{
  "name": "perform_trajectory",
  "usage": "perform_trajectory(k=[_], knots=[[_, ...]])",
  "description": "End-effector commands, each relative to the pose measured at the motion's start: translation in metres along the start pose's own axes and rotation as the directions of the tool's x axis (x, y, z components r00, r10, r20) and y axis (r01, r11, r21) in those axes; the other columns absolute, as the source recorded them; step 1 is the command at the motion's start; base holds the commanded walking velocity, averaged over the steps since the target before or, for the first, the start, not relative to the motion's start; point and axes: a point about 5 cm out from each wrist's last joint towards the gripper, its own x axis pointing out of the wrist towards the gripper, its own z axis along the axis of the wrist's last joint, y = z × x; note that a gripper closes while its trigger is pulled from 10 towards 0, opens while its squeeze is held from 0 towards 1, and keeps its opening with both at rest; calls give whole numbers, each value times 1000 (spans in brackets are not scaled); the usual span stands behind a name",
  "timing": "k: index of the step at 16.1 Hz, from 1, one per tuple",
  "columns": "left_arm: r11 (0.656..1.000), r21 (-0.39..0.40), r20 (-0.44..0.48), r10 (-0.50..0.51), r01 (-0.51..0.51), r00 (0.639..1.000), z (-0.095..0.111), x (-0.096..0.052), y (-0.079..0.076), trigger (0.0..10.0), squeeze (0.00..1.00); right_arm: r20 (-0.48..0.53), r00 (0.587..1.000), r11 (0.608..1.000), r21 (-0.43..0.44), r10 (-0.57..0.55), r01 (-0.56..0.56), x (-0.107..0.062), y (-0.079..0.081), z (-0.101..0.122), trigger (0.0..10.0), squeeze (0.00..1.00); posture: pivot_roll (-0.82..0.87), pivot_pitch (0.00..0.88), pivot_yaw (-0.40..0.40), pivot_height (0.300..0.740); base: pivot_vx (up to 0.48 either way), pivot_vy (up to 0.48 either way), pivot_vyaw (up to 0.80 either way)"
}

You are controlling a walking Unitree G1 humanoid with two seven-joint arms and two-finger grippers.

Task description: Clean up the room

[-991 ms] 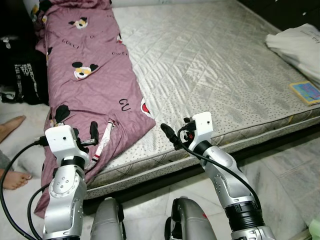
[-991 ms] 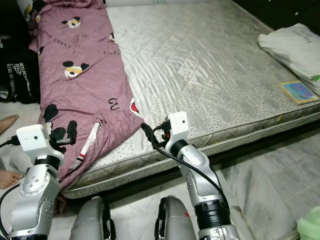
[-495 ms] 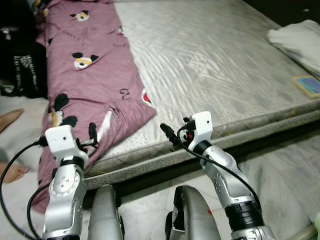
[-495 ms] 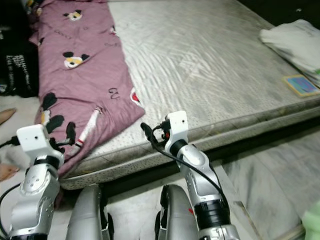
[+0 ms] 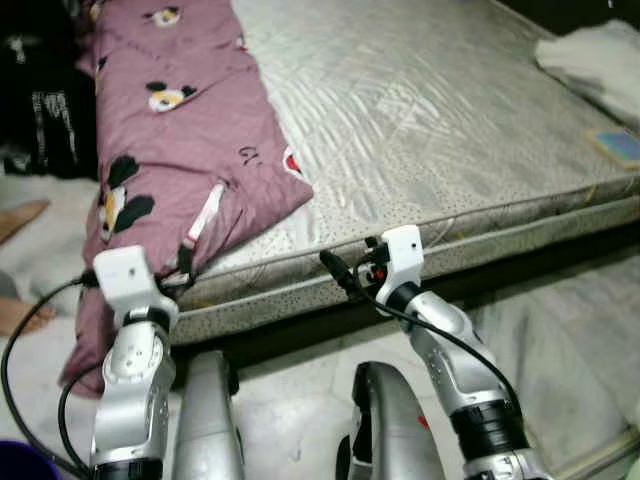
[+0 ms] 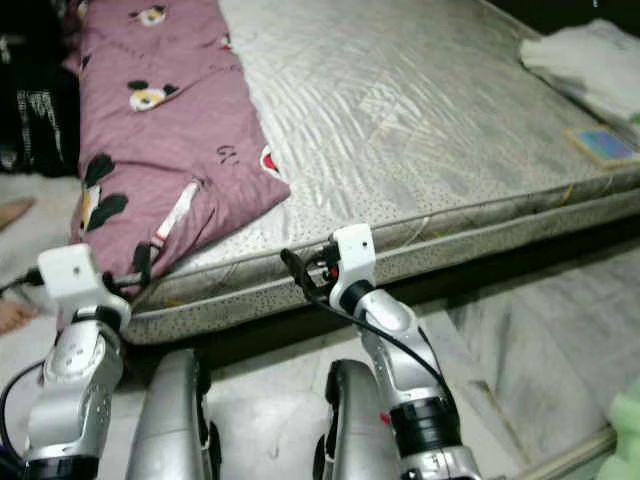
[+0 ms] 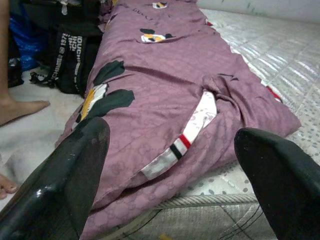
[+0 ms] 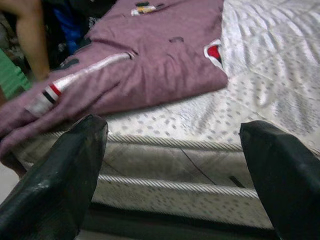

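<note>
- While both arms are raised at the near edge of the bed, the mauve quilt cover with cartoon mouse prints lies along the left side of the grey quilted mattress, its near corner draped over the left near edge toward the floor.
- Left gripper hovers just near of the cover's hanging corner, fingers spread wide, nothing between them; a white band with red and black stripes on the cover sits ahead of it.
- Right gripper held in front of the mattress's near side, fingers spread apart, empty; the cover's corner with a red patch shows beyond.
- White folded fabric and a small flat colourful book rest at the far right of the mattress, well apart from the cover.
- Black bag with white lettering stands on the floor left of the bed.
- Person's bare foot on the floor at left, near the bag.
- Pale marble floor runs along the near side of the bed.
</note>
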Motion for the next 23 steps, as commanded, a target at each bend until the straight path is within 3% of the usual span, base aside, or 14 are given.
perform_trajectory(k=[1, 5, 8, 16, 20, 23], knots=[[1000, 1, -2, -5, 5, 1000, 1, 2, -1, 10000, 0, 9, 1000, 1000, -5, -16, 16, -1, -5, 4, 10000, 0, -96, 96, -71, 571, 0, 0, 0], [999, -1, 23, -37, 37, 999, 4, 4, -3, 10000, 0, 20, 1000, 1000, -8, -17, 18, 0, -5, 5, 10000, 0, -98, 101, -69, 571, 144, 0, 0], [1000, -5, 25, -19, 19, 999, 5, 5, 2, 10000, 0, 32, 999, 1000, -10, -12, 12, 0, -5, 6, 10000, 0, -99, 103, -68, 571, 359, 0, 0], [999, -15, 24, -30, 31, 999, 4, 5, 0, 10000, 0, 44, 999, 1000, -17, -7, 8, 0, -4, 8, 10000, 0, -99, 99, -67, 571, 403, 0, 0], [1000, 0, 7, -6, 6, 1000, 1, 5, -3, 10000, 0, 42, 999, 1000, -9, -11, 12, 0, -5, 7, 10000, 0, -99, 99, -67, 571, 0, 0, 0], [999, 11, -18, 53, -53, 998, -3, 6, 5, 10000, 0, 33, 999, 1000, -3, -13, 13, -1, -6, 5, 10000, 0, -99, 92, -65, 571, 0, 0, 0]])
